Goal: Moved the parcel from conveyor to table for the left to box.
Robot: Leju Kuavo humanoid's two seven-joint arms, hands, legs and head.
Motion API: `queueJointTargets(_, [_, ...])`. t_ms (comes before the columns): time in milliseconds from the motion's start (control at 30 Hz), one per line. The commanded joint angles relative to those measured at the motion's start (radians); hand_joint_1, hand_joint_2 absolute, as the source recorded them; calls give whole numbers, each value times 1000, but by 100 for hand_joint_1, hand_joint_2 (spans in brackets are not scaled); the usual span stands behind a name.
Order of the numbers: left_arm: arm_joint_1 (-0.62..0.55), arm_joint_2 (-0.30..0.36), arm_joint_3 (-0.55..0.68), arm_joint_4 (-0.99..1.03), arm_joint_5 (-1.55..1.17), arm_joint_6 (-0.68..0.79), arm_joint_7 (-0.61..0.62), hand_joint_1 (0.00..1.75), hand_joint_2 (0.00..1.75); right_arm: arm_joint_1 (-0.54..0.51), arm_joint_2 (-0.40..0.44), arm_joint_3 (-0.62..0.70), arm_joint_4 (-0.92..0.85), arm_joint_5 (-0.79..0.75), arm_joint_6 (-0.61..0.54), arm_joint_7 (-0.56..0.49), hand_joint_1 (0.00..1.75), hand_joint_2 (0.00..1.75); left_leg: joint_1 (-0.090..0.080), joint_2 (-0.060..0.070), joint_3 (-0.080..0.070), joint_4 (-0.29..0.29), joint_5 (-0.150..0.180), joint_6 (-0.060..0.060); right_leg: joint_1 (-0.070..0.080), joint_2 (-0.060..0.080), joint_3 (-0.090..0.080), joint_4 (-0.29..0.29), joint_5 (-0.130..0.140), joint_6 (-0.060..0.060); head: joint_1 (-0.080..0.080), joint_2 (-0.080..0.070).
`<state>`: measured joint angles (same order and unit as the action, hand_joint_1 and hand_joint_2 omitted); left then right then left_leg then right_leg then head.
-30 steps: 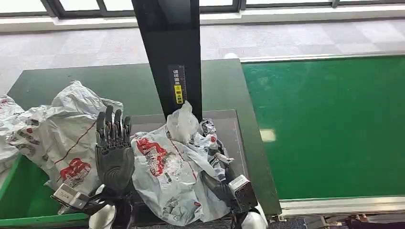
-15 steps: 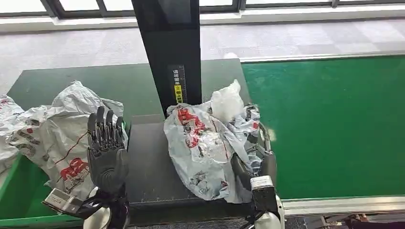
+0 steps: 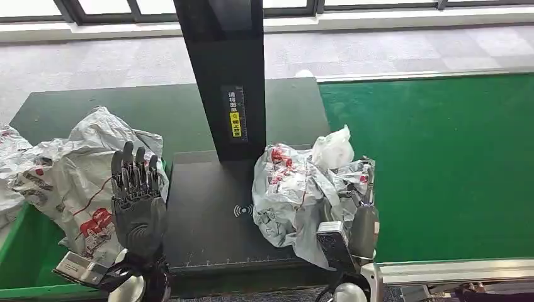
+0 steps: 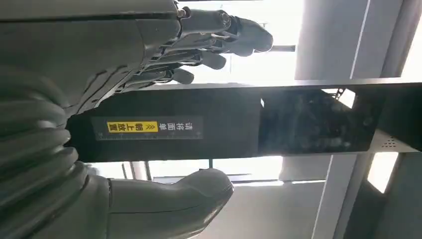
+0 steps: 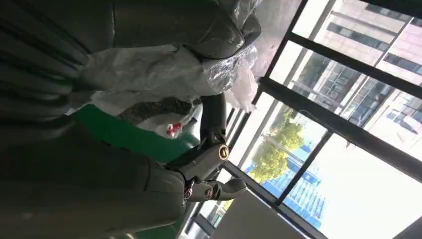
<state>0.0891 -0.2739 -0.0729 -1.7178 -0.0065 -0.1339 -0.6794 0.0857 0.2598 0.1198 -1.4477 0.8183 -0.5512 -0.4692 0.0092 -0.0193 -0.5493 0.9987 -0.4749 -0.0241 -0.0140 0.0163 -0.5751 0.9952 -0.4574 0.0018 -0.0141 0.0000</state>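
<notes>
Parcel: a crumpled grey-white plastic mailer bag (image 3: 296,189) with red print is seen at the right edge of the black scanner plate (image 3: 208,220), partly over the border to the green conveyor belt (image 3: 441,163); whether it is lifted or resting cannot be told
Right hand: the right hand (image 3: 359,217) is closed on the parcel from the belt side; its fingers are mostly hidden by the bag, and in the right wrist view film is bunched against the palm (image 5: 149,64)
Left hand: the left hand (image 3: 137,201) is held upright with fingers spread and nothing in it, beside the plate's left edge
Other bags: a heap of similar printed mailers (image 3: 69,170) lies in the green bin at the left, cut off by the picture edge
Box: a green bin corner (image 3: 25,258) is partly covered by the heap
Post: a black upright post (image 3: 223,69) with a yellow label (image 3: 235,119), text too small to read
</notes>
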Motion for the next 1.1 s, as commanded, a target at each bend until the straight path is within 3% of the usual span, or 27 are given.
queueJointTargets(33, [30,-29,-3,23,3,8,-19,0,175,-19,-12,-8,94,79,51,40,0,0,0,1,1,-1,0,1,0,0,1,-1,0,0,0,0])
queueJointTargets(200, [32,-27,0,28,9,2,-19,0,175,-34,-12,3,126,35,103,36,0,0,0,2,1,-1,0,1,0,0,1,-2,0,0,0,0])
queueJointTargets(233, [21,-27,1,43,13,-7,-19,0,175,-68,-11,43,206,-19,227,-5,0,0,0,3,1,-2,1,1,1,0,2,-3,1,0,0,0])
queueJointTargets(300, [7,-27,1,61,11,-9,-19,0,175,-112,12,63,299,-78,250,-85,0,0,1,4,1,-1,0,0,1,2,1,-2,1,0,0,0])
queueJointTargets(467, [-1,-25,-2,71,13,-10,-19,0,175,-128,15,97,307,-82,274,-109,0,0,0,2,-3,-1,1,1,1,0,-1,-2,1,0,0,0])
queueJointTargets(533, [-15,-26,-3,87,16,-17,-19,0,175,-129,16,110,277,-215,397,-167,0,0,0,3,0,-1,0,1,1,0,0,-1,1,0,0,0])
queueJointTargets(700, [-20,-29,-1,92,16,-17,-19,0,175,-136,11,119,259,-257,445,-174,0,0,0,3,-1,-1,1,1,1,-1,-1,-1,2,0,0,0])
queueJointTargets(833, [-36,-35,-4,93,6,-19,-19,0,175,-134,7,74,194,-464,565,-229,0,0,0,2,-2,0,1,1,0,0,-1,0,1,0,0,0])
queueJointTargets(867, [-41,-33,-11,88,-14,-12,-19,0,0,-125,-1,69,158,-503,594,-229,0,0,0,2,-2,0,1,1,0,-1,-2,0,1,0,0,0])
queueJointTargets(933, [-49,-14,-53,81,-78,4,-19,0,0,-79,-35,85,11,-561,601,-229,0,0,0,3,-3,0,2,2,1,-2,-2,-1,3,-1,0,0])
queueJointTargets(1000, [-47,-19,-60,81,-85,9,-19,0,0,-61,-43,81,-10,-565,606,-229,0,0,0,-2,-5,2,1,1,0,-5,-3,1,0,0,0,0])
queueJointTargets(1033, [-41,14,-113,83,-203,8,-19,0,175,-16,-70,94,-146,-547,558,-229,0,0,0,-4,-5,2,1,1,0,-7,-3,2,0,0,0,0])
queueJointTargets(1067, [-36,10,-116,88,-233,12,-19,0,175,8,-87,93,-215,-556,559,-229,0,0,0,-3,-5,3,1,2,0,-6,-3,2,0,0,0,0])
queueJointTargets(1100, [-35,9,-117,88,-244,14,-19,0,0,20,-95,90,-245,-557,558,-229,0,0,-1,-4,-5,2,1,2,0,-8,-3,1,0,0,0,0])
